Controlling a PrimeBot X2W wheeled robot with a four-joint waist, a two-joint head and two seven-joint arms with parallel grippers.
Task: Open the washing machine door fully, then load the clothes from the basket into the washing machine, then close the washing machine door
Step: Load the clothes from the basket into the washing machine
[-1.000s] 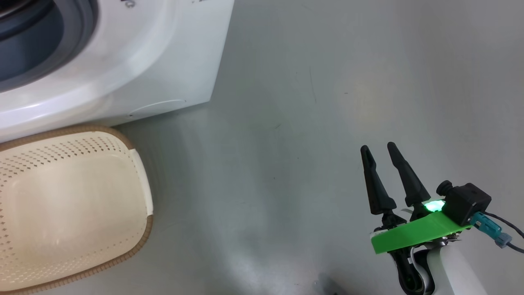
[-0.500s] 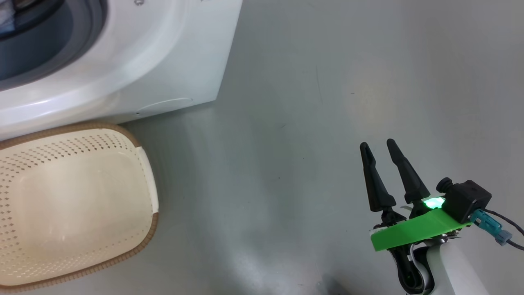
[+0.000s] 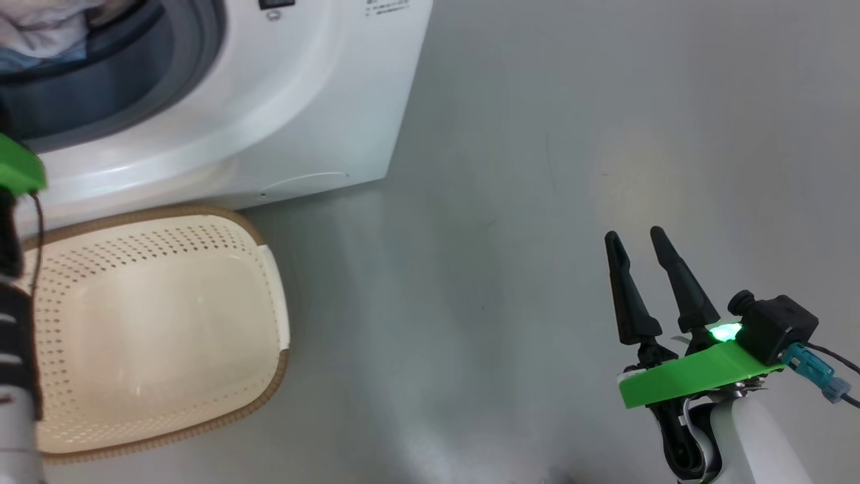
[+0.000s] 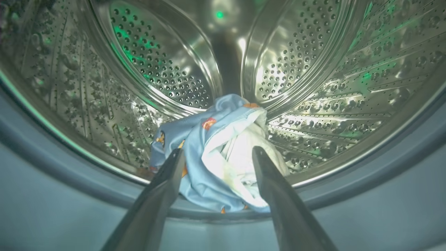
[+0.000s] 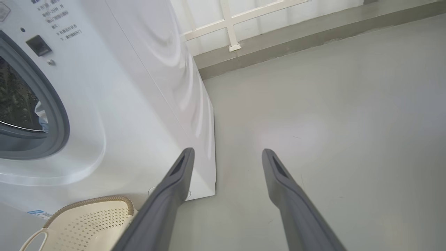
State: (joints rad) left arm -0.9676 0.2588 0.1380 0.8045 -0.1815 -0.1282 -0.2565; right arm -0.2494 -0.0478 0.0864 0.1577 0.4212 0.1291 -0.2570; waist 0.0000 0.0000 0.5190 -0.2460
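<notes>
Just inside the perforated steel drum (image 4: 313, 69) lie light-blue printed clothes (image 4: 212, 132); fingers spread, our left gripper (image 4: 218, 150) should retreat straight.

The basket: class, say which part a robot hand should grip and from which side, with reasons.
Probably the cream side handle of the basket, approached from above at its right end. The basket sits upright and empty, that handle forms a thin graspable edge at the rim, and the washing machine crowds the far side.
</notes>
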